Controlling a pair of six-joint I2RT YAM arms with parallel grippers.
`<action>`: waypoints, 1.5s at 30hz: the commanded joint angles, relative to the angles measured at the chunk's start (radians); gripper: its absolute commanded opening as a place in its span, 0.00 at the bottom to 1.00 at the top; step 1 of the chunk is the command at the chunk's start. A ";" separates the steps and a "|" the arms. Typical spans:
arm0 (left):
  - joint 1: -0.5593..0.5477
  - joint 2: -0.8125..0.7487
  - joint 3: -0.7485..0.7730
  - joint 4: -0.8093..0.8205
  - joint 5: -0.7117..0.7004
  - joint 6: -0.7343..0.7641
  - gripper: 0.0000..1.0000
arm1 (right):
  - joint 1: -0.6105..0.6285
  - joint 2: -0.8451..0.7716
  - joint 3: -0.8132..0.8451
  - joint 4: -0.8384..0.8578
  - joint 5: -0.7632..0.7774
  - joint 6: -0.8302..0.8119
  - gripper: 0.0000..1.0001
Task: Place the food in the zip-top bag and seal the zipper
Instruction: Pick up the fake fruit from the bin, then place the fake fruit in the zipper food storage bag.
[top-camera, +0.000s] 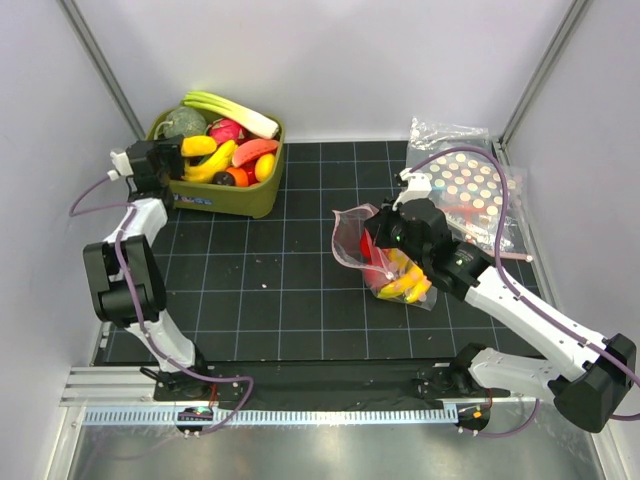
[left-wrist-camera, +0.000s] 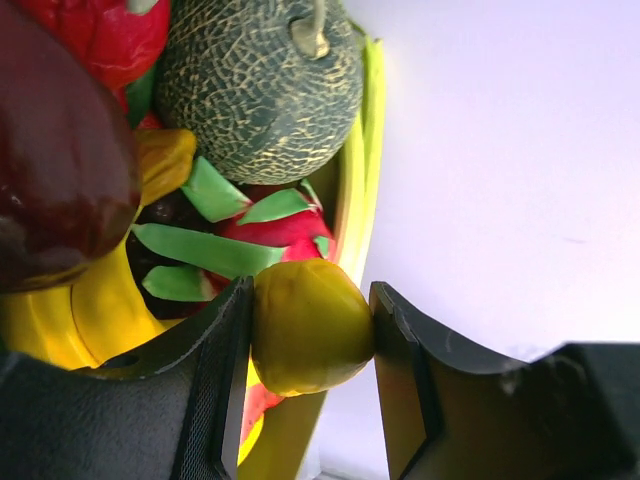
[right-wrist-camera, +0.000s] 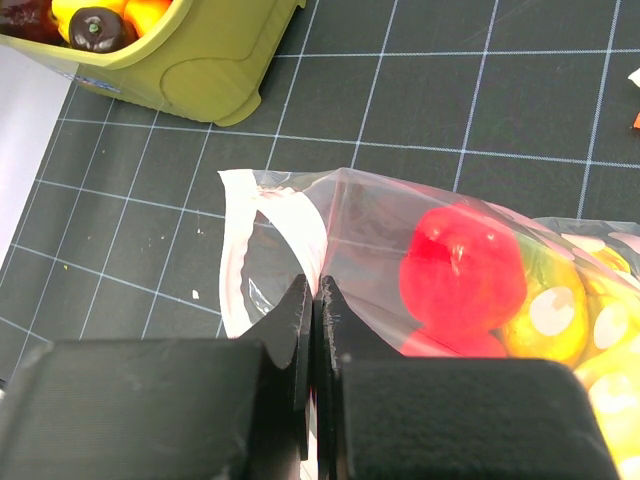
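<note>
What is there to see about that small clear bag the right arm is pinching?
The zip-top bag is small, clear, crinkly plastic with a pale pinkish zipper strip curling round its mouth, which gapes open toward the green bin. It lies on the black gridded mat, right of centre. Inside it are a round red fruit and a yellow banana bunch. The right gripper, jaws shut, pinches the film just behind the mouth.

The table (top-camera: 300, 290) carries a black mat ruled in white squares. At its far left corner sits an olive-green bin (top-camera: 255, 195) (its corners rounded). Right of centre lies the zip-top bag (top-camera: 348, 232), crumpled, and beyond it, at the far right, larger clear bags (top-camera: 470, 185) showing coloured dots.
</note>
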 joint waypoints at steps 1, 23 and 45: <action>-0.002 -0.100 -0.028 0.062 -0.077 0.008 0.11 | 0.004 -0.017 -0.001 0.059 -0.003 0.007 0.01; -0.011 -0.445 -0.329 0.081 0.187 -0.128 0.04 | 0.004 0.027 0.008 0.072 -0.053 -0.003 0.01; -0.469 -0.827 -0.461 -0.077 0.157 0.066 0.02 | 0.005 0.011 0.029 0.059 -0.091 -0.005 0.01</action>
